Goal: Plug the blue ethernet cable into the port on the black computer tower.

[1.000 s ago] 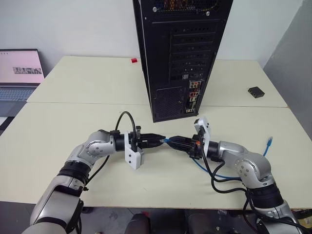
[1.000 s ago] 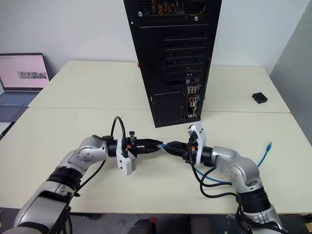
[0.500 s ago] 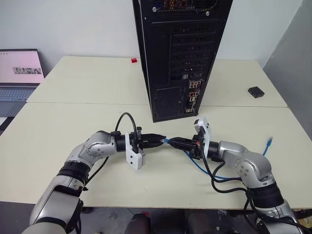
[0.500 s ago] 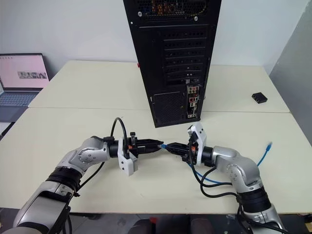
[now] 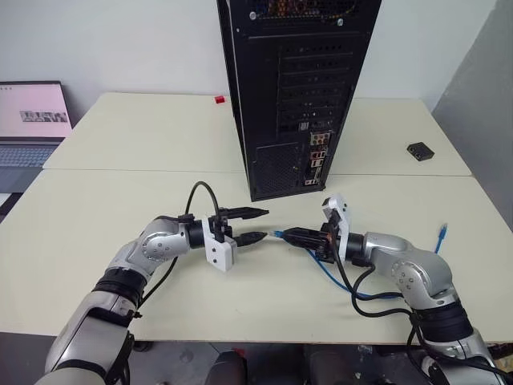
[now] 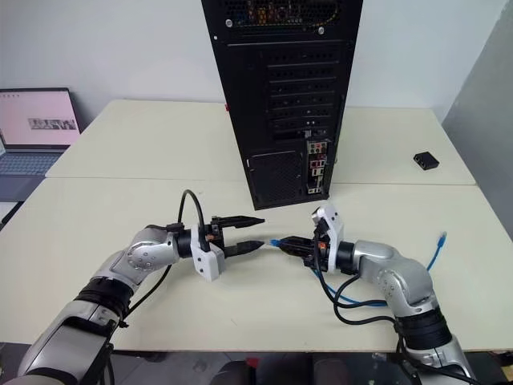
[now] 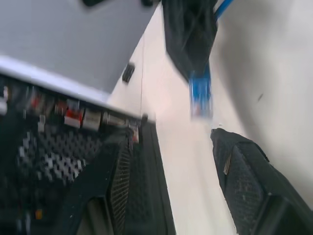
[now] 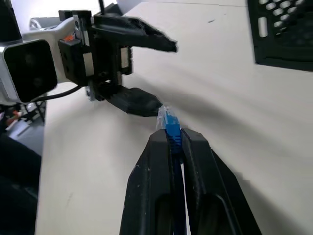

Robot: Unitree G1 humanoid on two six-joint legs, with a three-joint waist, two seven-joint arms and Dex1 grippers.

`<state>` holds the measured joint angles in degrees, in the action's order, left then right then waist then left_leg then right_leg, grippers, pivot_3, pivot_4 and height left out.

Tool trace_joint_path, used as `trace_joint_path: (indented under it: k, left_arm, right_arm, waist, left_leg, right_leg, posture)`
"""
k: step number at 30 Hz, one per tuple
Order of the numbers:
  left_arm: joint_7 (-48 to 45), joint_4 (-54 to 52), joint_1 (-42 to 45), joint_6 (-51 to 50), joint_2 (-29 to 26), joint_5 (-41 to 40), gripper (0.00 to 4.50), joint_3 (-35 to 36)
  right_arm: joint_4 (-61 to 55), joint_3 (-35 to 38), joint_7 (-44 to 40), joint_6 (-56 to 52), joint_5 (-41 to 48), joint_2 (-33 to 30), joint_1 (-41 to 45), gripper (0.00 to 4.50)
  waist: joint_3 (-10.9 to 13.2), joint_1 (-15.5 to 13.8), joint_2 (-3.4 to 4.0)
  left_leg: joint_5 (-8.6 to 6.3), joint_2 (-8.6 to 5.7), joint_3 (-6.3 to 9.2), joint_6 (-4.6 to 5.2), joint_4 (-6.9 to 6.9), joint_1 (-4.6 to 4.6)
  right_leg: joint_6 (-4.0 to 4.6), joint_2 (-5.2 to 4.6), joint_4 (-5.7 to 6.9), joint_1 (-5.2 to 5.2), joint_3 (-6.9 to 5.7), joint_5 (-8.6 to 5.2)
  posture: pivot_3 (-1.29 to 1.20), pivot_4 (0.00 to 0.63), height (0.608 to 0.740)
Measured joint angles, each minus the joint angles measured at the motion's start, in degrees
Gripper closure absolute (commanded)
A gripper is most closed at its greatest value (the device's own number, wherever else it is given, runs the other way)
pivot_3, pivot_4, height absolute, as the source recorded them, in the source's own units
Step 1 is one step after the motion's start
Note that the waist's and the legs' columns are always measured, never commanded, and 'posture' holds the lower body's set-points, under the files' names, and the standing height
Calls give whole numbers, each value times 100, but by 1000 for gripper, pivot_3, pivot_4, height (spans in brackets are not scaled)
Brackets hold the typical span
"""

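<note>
The black computer tower [image 5: 300,88] stands upright at mid-table, its rear panel facing me. The port sits in the coloured connector strip [image 5: 318,159] low on that panel and is too small to single out. My right gripper [image 5: 282,234] is shut on the blue ethernet cable [image 5: 327,271] just behind its plug [image 8: 168,122], which juts out toward my left gripper [image 5: 260,224]. The left gripper is open, its fingers [image 8: 146,36] standing above and below the plug's line, a short gap away. The cable loops under my right arm, and its other plug [image 5: 442,233] lies on the table.
An open laptop [image 5: 32,120] sits at the far left. A small black box [image 5: 420,150] lies at the back right and a small red item [image 5: 220,99] behind the tower. A grey partition stands at the right edge. Bare table [image 5: 96,208] spreads in front.
My left gripper, shut at the plug's tip before, has opened and drawn slightly back to the left. My right gripper still holds the cable in about the same place.
</note>
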<state>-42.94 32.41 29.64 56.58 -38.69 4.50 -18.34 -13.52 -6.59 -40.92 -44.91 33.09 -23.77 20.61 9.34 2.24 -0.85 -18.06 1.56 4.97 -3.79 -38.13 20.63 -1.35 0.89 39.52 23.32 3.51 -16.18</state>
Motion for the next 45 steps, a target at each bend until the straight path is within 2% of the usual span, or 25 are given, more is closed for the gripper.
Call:
trace_joint_path:
  k: [3, 8, 10, 15, 20, 24, 30, 38, 45]
  left_arm:
    - [-1036, -916, -599, -1589, -280, -1281, 1826, -46]
    - [-1506, -2302, -893, -4147, -521, -2365, 1826, 93]
    - [-1472, -2801, -907, -5055, -528, -2674, 1826, 200]
    - [-1001, -3874, -902, -6930, -410, -3155, 1826, 464]
    - [-440, -4397, -760, -8108, -110, -3383, 1826, 624]
    - [-95, -4544, -617, -8711, 44, -3367, 1826, 784]
    - [2, -4603, -618, -8868, 140, -3268, 1826, 876]
    - [114, -4600, -647, -8865, 290, -2999, 1826, 920]
    - [157, -4599, -651, -8867, 433, -2887, 1826, 1020]
  right_arm:
    - [-178, 361, 314, 159, -100, -32, -83, 4500]
    - [-686, 441, 1012, 373, -550, -5, -161, 4500]
    - [-890, 449, 1495, 414, -884, 70, -155, 4500]
    - [-1265, 342, 3088, 265, -1832, 836, 78, 4500]
    - [-1429, -145, 3892, 13, -2318, 1580, 80, 4500]
    - [-1525, -381, 4295, -91, -2553, 2082, 103, 4500]
    - [-1379, -297, 4739, -40, -2815, 2485, 354, 4500]
    - [-867, 64, 4883, 188, -2977, 2635, 479, 4500]
    - [-630, 91, 4854, 314, -2978, 2733, 566, 4500]
  waist:
    - [2, 22, 2]
    - [2, 14, 3]
    - [3, 20, 3]
    - [3, 67, 3]
    - [3, 86, 4]
    - [3, 88, 4]
    - [3, 88, 4]
    - [3, 94, 5]
    - [4, 99, 5]
  left_leg:
    - [0, 0, 5, 0, 0, 3]
    - [0, -3, 14, 0, -4, 5]
    - [0, -2, 14, 0, -3, 5]
    - [1, 0, 14, -1, 1, 3]
    - [1, 1, 14, -2, 1, 5]
    - [2, -1, 11, -3, 1, 5]
    - [2, 0, 5, -4, 4, 6]
    - [2, -1, -1, -4, 6, 7]
    - [2, -1, -2, -3, 6, 8]
  right_leg:
    - [1, 0, 2, 3, -4, -1]
    - [0, 2, 7, 3, -10, -2]
    - [1, 4, 7, 2, -10, -3]
    - [5, 5, 8, 5, -8, -5]
    - [6, 5, 10, 9, -5, -6]
    - [6, 4, 8, 9, -2, -6]
    - [7, 3, 6, 15, 3, -5]
    - [7, 2, 4, 19, 8, -5]
    - [7, 2, 5, 19, 9, -5]
  posture:
    - [0, 150, 740]
    - [0, 150, 740]
    - [0, 150, 740]
    - [0, 150, 740]
    - [0, 150, 740]
    - [0, 150, 740]
    - [0, 150, 740]
    - [0, 150, 740]
    - [0, 150, 740]
